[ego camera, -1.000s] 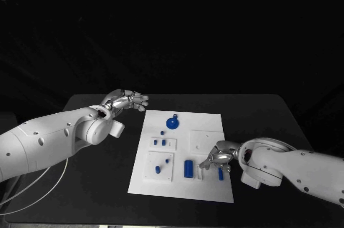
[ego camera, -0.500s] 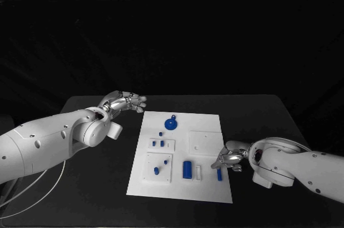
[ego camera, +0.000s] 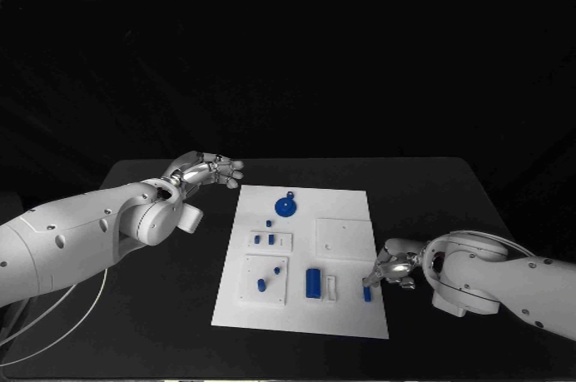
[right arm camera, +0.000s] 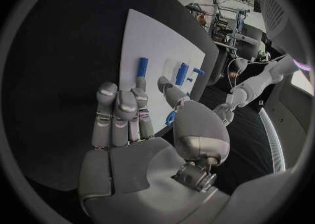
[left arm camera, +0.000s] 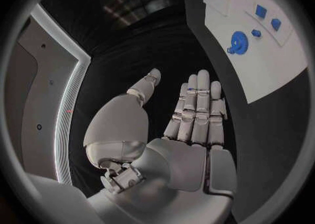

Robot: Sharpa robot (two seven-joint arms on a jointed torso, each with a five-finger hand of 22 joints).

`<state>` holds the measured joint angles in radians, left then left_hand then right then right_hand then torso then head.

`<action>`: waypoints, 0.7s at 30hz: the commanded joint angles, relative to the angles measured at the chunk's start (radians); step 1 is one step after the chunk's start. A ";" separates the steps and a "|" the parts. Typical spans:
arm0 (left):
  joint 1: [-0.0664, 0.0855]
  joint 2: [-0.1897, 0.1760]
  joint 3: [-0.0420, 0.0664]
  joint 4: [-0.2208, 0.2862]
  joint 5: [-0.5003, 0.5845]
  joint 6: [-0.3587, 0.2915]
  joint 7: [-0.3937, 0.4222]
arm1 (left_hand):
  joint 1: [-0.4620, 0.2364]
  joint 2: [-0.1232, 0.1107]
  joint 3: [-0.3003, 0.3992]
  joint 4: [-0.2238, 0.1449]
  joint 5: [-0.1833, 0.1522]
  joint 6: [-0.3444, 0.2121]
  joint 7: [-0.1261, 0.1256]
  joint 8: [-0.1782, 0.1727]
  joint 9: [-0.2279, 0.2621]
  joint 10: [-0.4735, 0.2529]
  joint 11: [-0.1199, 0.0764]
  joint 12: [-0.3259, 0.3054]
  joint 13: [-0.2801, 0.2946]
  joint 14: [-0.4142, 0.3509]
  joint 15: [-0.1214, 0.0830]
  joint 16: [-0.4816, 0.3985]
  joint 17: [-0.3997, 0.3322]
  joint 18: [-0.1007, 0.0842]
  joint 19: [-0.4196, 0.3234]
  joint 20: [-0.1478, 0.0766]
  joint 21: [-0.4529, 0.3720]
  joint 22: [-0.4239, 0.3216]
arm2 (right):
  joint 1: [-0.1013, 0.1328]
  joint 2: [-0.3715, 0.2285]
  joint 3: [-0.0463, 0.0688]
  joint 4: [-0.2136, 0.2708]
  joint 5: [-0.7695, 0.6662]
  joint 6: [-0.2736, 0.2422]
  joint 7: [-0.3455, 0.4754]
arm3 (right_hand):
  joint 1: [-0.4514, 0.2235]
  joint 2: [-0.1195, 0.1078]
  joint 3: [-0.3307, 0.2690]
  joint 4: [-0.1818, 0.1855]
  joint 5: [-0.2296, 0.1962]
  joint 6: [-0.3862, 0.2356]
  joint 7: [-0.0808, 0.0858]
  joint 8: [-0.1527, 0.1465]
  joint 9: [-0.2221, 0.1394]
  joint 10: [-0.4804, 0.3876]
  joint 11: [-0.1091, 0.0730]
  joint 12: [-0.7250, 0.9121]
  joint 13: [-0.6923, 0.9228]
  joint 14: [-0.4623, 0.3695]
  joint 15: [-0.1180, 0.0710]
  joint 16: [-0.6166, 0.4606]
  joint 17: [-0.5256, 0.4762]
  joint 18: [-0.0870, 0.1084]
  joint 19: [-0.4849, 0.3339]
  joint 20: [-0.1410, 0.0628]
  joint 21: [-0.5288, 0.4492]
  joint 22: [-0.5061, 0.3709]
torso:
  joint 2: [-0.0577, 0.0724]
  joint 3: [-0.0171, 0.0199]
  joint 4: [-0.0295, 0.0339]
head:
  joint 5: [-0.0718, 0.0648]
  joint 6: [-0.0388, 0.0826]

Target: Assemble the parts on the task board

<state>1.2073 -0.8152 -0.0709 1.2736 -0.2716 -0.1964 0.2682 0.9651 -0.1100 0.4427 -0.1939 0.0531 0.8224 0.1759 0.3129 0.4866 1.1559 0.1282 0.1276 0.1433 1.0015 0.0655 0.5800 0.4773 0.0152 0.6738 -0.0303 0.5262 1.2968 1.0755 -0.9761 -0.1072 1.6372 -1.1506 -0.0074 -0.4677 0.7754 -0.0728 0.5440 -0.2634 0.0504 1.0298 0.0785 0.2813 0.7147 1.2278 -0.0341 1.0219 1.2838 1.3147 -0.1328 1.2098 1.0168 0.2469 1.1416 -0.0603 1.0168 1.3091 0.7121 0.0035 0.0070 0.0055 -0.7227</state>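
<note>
While the white task board (ego camera: 306, 261) lies flat in the middle of the black table (ego camera: 456, 199), its long side runs away from the robot. Small blue parts (ego camera: 315, 283) sit on it. The left hand (ego camera: 206, 171) hangs beside the far corner, fingers straight and holding nothing. The right hand (ego camera: 394, 270) is at the near right edge, fingers apart, holding nothing.

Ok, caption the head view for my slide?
Right hand hovers beside the white task board; left hand waits open beyond its far corner.
</note>
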 commanded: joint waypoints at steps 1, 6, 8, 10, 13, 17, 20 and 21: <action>0.000 0.002 0.000 0.001 0.004 0.017 0.007 | -0.010 -0.002 -0.004 0.000 -0.003 0.002 -0.004 0.004 -0.001 0.002 -0.004 -0.001 0.001 0.002 0.003 -0.006 0.002 -0.002 0.003 -0.001 -0.003 0.001 | -0.006 0.013 -0.006 -0.005 -0.060 0.031 -0.060 | -0.015 -0.008 -0.006 0.012 -0.001 0.002 -0.001 0.000 0.001 -0.002 0.000 -0.009 -0.006 -0.001 -0.006 -0.002 0.001 0.015 0.005 0.000 0.001 0.013 | 0.000 0.0001 0.0005 | -0.001 0.000; 0.000 0.001 0.000 0.002 0.004 0.019 0.006 | -0.009 -0.001 -0.004 -0.001 -0.003 0.002 -0.004 0.004 -0.001 0.002 -0.004 -0.001 0.001 0.003 0.002 -0.006 0.002 -0.001 0.003 -0.001 -0.004 0.002 | -0.028 0.033 -0.010 -0.016 -0.080 0.014 -0.076 | -0.029 -0.016 -0.005 0.024 -0.001 -0.008 0.001 -0.009 -0.001 -0.014 0.002 -0.024 -0.014 -0.002 -0.005 -0.003 0.001 0.015 0.003 0.000 -0.001 0.012 | 0.000 0.0002 0.0013 | -0.002 -0.003; 0.000 0.000 0.000 0.002 0.004 0.019 0.006 | -0.008 -0.001 -0.004 -0.002 -0.003 0.002 -0.004 0.004 -0.001 0.002 -0.004 -0.001 0.001 0.003 0.002 -0.007 0.003 -0.001 0.003 -0.001 -0.004 0.002 | -0.033 0.039 -0.012 -0.020 -0.097 0.009 -0.079 | -0.027 -0.019 0.001 0.027 -0.001 -0.013 0.002 -0.014 -0.003 -0.015 0.003 -0.025 -0.014 -0.002 -0.004 -0.004 0.001 0.015 0.003 -0.001 -0.001 0.012 | 0.000 0.0003 0.0010 | -0.001 -0.003; 0.000 0.000 0.000 0.002 0.004 0.020 0.006 | -0.007 -0.001 -0.004 -0.002 -0.003 0.002 -0.004 0.005 -0.001 0.002 -0.004 -0.001 0.001 0.003 0.002 -0.007 0.003 -0.001 0.003 -0.001 -0.004 0.002 | -0.037 0.043 -0.012 -0.022 -0.123 0.005 -0.083 | -0.027 -0.022 0.005 0.029 -0.001 -0.017 0.004 -0.019 -0.005 -0.015 0.005 -0.025 -0.014 -0.002 -0.003 -0.004 0.001 0.015 0.003 -0.002 -0.001 0.013 | 0.000 0.0000 0.0002 | 0.000 -0.004; 0.000 -0.001 0.000 0.002 0.003 0.019 0.005 | -0.006 -0.001 -0.004 -0.003 -0.003 0.002 -0.004 0.005 -0.001 0.002 -0.004 -0.001 0.001 0.003 0.002 -0.007 0.003 -0.001 0.003 -0.001 -0.004 0.002 | -0.042 0.049 -0.012 -0.022 -0.155 -0.005 -0.082 | -0.026 -0.023 0.006 0.029 -0.001 -0.018 0.004 -0.020 -0.005 -0.015 0.005 -0.025 -0.014 -0.002 -0.003 -0.004 0.001 0.015 0.003 -0.002 -0.001 0.013 | 0.000 0.0002 0.0001 | 0.001 -0.006; 0.000 -0.002 0.000 0.003 0.003 0.020 0.005 | -0.006 0.000 -0.004 -0.003 -0.003 0.002 -0.004 0.005 -0.001 0.002 -0.004 -0.001 0.001 0.003 0.002 -0.007 0.004 -0.001 0.003 -0.001 -0.004 0.003 | -0.047 0.061 -0.012 -0.023 -0.218 -0.019 -0.090 | -0.025 -0.023 0.008 0.030 -0.001 -0.017 0.005 -0.020 -0.006 -0.015 0.005 -0.024 -0.014 -0.002 -0.002 -0.004 0.001 0.015 0.003 -0.002 -0.001 0.013 | 0.000 0.0009 0.0005 | 0.003 -0.006; 0.000 -0.002 0.000 0.002 0.003 0.020 0.005 | -0.006 0.000 -0.004 -0.003 -0.003 0.002 -0.004 0.005 -0.001 0.002 -0.004 -0.001 0.001 0.003 0.002 -0.007 0.004 -0.001 0.004 -0.001 -0.004 0.003 | -0.052 0.071 -0.012 -0.028 -0.263 -0.029 -0.100 | -0.023 -0.023 0.011 0.031 -0.001 -0.015 0.005 -0.021 -0.006 -0.012 0.005 -0.020 -0.012 -0.001 -0.002 -0.003 0.001 0.015 0.003 -0.002 -0.001 0.013 | 0.000 0.0004 0.0006 | 0.002 -0.007; 0.000 -0.003 0.000 0.002 0.003 0.019 0.005 | -0.006 0.000 -0.004 -0.003 -0.003 0.002 -0.004 0.005 -0.001 0.002 -0.004 -0.001 0.001 0.003 0.002 -0.007 0.004 -0.001 0.004 -0.001 -0.004 0.003 | -0.053 0.073 -0.012 -0.030 -0.270 -0.030 -0.102 | -0.023 -0.023 0.012 0.031 -0.001 -0.015 0.005 -0.021 -0.006 -0.011 0.005 -0.019 -0.011 -0.001 -0.002 -0.003 0.001 0.015 0.004 -0.003 0.000 0.013 | 0.000 0.0007 0.0007 | 0.002 -0.008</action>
<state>1.2072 -0.8182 -0.0716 1.2739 -0.2716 -0.1905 0.2669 0.9654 -0.1102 0.4427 -0.1939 0.0531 0.8224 0.1759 0.3129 0.4867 1.1558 0.1283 0.1276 0.1433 1.0015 0.0655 0.5762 0.4804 0.0152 0.6738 -0.0303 0.5262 1.2983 1.0310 -0.9052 -0.1142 1.6161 -1.3281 -0.0255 -0.5387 0.7529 -0.0868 0.5521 -0.2329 0.0504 1.0226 0.0752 0.2688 0.7828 1.2186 -0.0321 1.0022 1.2712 1.3165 -0.1312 1.2099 1.0165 0.2469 1.1418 -0.0598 1.0170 1.3090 0.7121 0.0041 0.0076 0.0081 -0.7293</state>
